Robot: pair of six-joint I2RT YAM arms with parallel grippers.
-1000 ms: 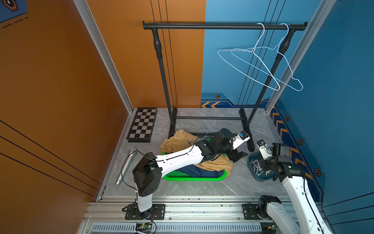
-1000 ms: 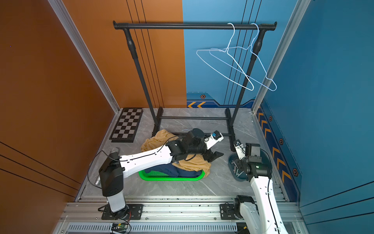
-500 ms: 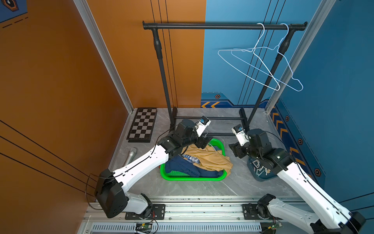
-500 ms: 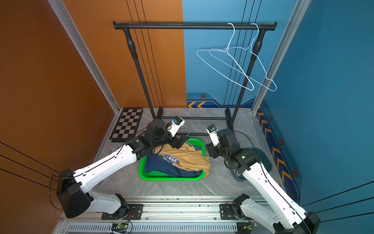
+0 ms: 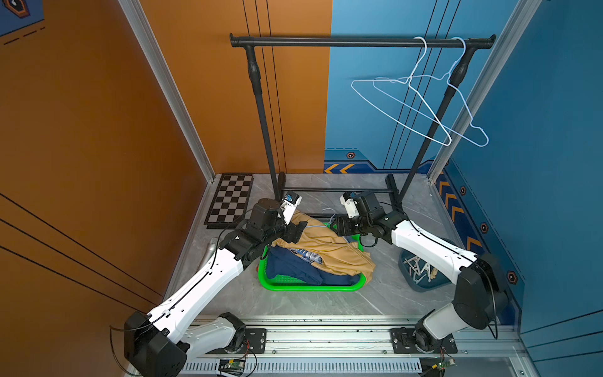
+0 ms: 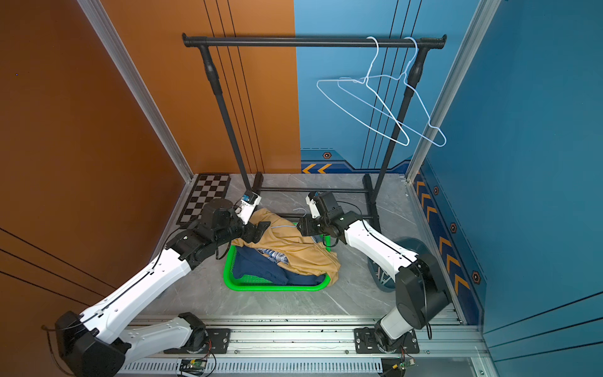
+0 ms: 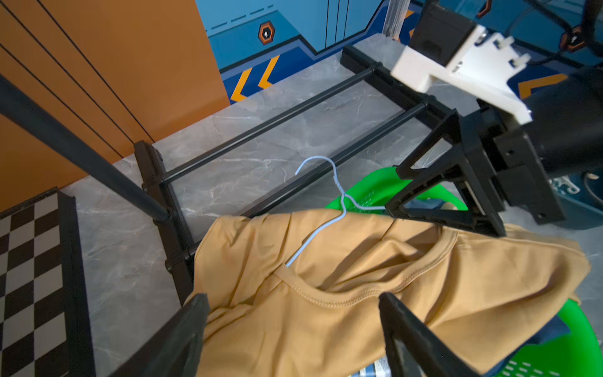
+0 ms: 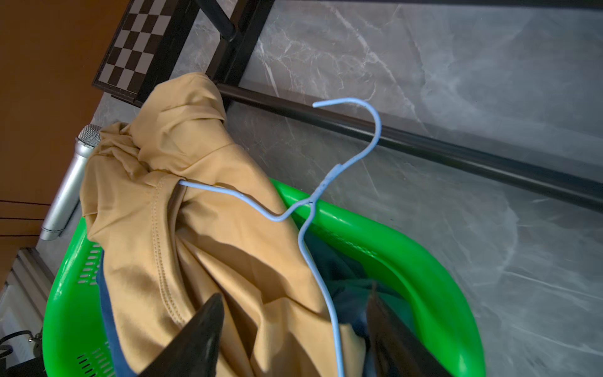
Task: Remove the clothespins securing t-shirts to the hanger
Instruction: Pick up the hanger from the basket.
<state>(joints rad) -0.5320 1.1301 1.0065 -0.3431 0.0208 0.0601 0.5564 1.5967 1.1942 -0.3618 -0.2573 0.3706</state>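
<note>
Hovering at the green basket [image 5: 310, 288] rim, left tool [image 7: 290, 298] and right tool [image 8: 295, 292] gape wide over t-shirts [image 5: 336, 251].

Orange and blue walls [image 5: 98, 130] meet a grey marble floor [image 5: 310, 303].

Matt cloth mustard t-shirt [image 7: 359, 310]; glossy green plastic basket [image 8: 408, 261]; smooth marble-look floor [image 7: 244, 169].
</note>
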